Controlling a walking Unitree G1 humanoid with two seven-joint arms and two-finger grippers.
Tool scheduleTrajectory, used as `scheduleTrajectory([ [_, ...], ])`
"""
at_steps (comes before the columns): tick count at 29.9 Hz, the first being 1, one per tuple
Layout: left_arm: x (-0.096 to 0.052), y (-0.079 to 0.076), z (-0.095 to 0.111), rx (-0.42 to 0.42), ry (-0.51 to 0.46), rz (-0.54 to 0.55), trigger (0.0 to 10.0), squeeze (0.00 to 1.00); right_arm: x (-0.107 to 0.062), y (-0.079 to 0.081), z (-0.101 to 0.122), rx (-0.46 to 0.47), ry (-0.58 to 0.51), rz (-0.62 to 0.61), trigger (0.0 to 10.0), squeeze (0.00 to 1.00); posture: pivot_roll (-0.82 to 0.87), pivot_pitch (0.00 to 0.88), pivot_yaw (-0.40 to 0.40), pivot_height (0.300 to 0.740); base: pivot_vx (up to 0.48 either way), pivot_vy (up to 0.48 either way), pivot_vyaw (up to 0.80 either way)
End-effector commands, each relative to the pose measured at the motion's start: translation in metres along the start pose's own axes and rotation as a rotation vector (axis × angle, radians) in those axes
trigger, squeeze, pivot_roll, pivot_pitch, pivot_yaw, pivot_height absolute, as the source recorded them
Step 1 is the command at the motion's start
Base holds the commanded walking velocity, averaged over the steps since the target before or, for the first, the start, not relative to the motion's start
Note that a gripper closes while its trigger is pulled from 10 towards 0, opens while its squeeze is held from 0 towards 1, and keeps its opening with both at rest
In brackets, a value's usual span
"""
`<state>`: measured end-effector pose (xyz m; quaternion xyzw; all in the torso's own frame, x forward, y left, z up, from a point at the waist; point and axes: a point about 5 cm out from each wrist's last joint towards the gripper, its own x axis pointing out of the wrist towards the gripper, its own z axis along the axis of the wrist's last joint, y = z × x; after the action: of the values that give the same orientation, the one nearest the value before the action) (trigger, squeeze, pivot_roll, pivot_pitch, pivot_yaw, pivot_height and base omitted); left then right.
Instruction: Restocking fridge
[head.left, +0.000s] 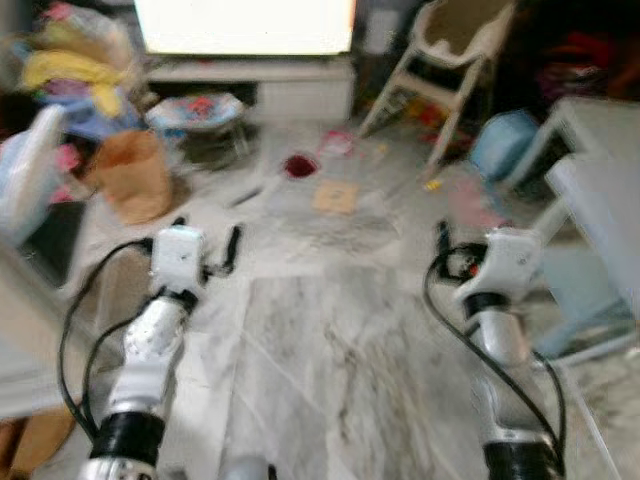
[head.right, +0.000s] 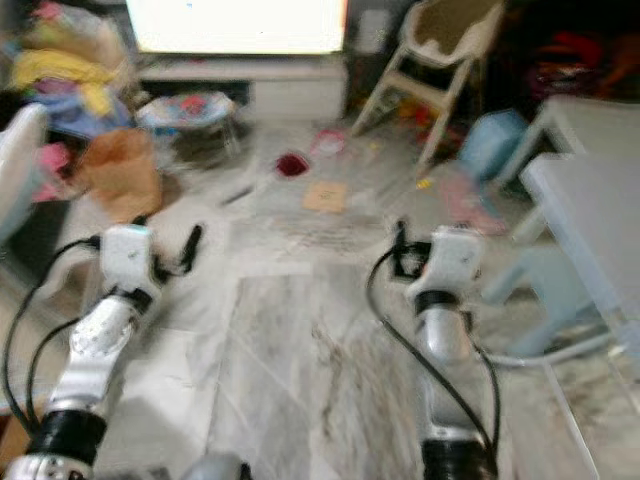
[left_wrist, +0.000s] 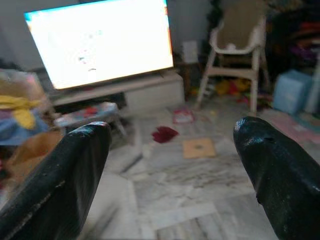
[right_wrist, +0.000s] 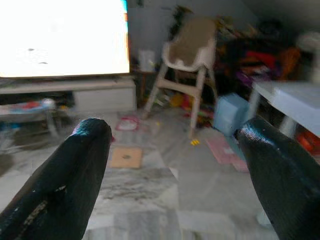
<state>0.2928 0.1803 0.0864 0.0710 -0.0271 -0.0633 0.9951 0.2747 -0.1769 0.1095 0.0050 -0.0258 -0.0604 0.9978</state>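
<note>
Hands (left_wrist: 170, 165) (right_wrist: 175, 170) spread, empty, above veined marble floor (head.left: 330, 370).

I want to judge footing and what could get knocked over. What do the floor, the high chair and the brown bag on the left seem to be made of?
The floor looks like polished grey-veined marble or marble-look tile, with visible slab joints. The high chair seems pale wood or plastic with splayed legs and a tan seat; blur leaves this open. The brown bag looks like matte kraft paper, crumpled and standing.
</note>
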Motion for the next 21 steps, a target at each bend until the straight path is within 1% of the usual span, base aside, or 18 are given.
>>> scheduleTrajectory([
  [1,0.003,-0.008,0.002,-0.007,-0.005,-0.027,10.0,0.0,0.0,-0.008,0.001,-0.012,0.002,-0.028,10.0,0.0,-0.05,0.0,-0.011,0.74,0.48,0.0,-0.8],
  [2,0.003,-0.008,0.002,-0.007,-0.005,-0.027,10.0,0.0,0.0,-0.008,0.001,-0.012,0.002,-0.028,10.0,0.0,-0.05,0.0,-0.011,0.74,0.48,0.0,-0.8],
  [3,0.003,-0.012,0.003,-0.014,-0.01,-0.044,10.0,0.0,0.0,-0.006,0.0,-0.013,0.003,-0.025,10.0,0.0,-0.05,0.0,-0.006,0.74,0.48,0.0,-0.8],
  [5,0.006,-0.015,0.005,-0.022,-0.02,-0.054,10.0,0.0,0.0,-0.006,0.001,-0.014,-0.003,-0.027,10.0,0.0,-0.06,0.0,-0.002,0.74,0.48,0.0,-0.8],
  [8,0.009,-0.017,0.009,-0.032,-0.032,-0.056,10.0,0.0,0.002,-0.007,0.004,-0.015,-0.017,-0.039,10.0,0.0,-0.06,0.0,0.002,0.74,0.451,0.0,-0.8],
  [14,0.013,-0.02,0.013,-0.048,-0.049,-0.075,10.0,0.0,0.006,-0.008,0.009,-0.033,-0.039,-0.036,10.0,0.0,-0.07,0.0,0.004,0.74,0.328,0.0,-0.8],
  [21,0.016,-0.018,0.018,-0.063,-0.066,-0.064,10.0,0.0,0.011,-0.008,0.013,-0.045,-0.058,-0.033,10.0,0.0,-0.07,0.0,0.004,0.74,0.0,0.0,-0.8],
])
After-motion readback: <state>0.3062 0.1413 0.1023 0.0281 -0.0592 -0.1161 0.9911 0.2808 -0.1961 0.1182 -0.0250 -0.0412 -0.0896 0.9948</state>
